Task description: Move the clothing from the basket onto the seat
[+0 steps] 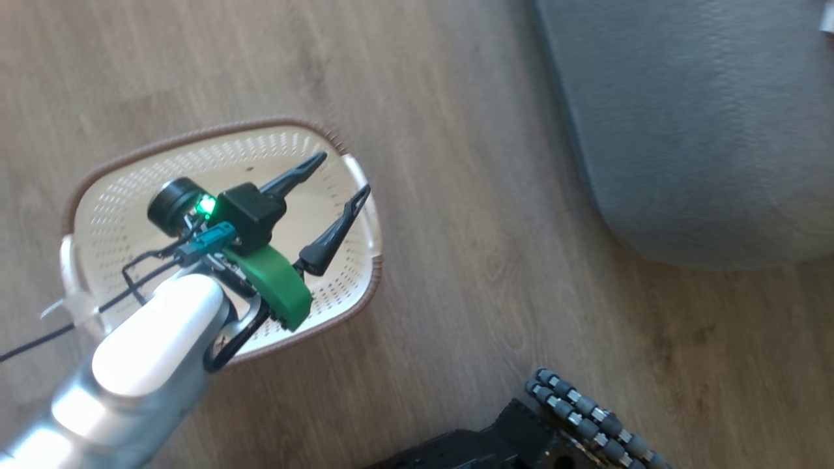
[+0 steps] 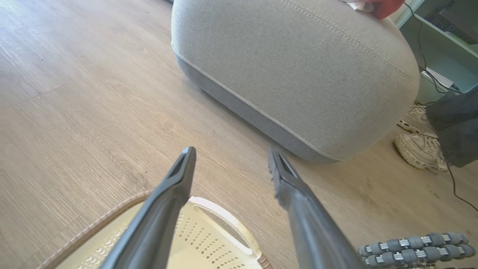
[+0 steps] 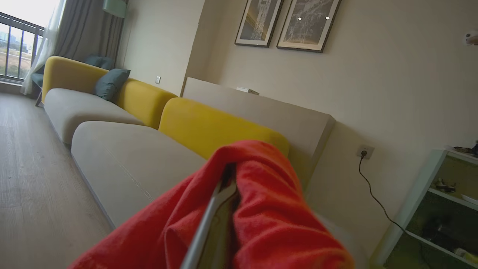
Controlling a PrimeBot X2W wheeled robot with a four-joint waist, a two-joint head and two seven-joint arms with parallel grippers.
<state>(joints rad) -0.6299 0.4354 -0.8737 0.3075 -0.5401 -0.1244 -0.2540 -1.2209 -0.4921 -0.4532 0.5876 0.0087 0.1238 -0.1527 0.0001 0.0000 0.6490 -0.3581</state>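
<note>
Clothing of bright red soft fabric (image 3: 269, 209) bunched round the right jaws, shut tight on it, one grey finger (image 3: 210, 218) just showing between the folds. Large grey fabric-upholstered seat cushion (image 3: 130, 160) beyond and below the bundle, with yellow backrests (image 3: 213, 127) along the far wall.

From the left wrist, a scrap of the same red (image 2: 384, 6) with a bit of white at the far top edge of the seat (image 2: 298, 74); resting on it or held above it, cannot tell.

Cream-white perforated plastic basket with brown woven-look rim (image 1: 111, 208) standing on the wooden floor (image 1: 456, 273) at the left, well apart from the seat (image 1: 704, 130) at the far right.

Left jaws spread wide open, gripping nothing. Long dark fingers (image 1: 335, 228) hovering over the right-hand side of the basket, pointing toward the seat. Handle side of the basket (image 2: 201, 241) under the fingers (image 2: 164, 209) in the wrist view.

Grey rollers of the robot's base (image 1: 586, 417) at the near right of the floor. Pale shoes (image 2: 420, 149) on the floor just past the seat's right end.
</note>
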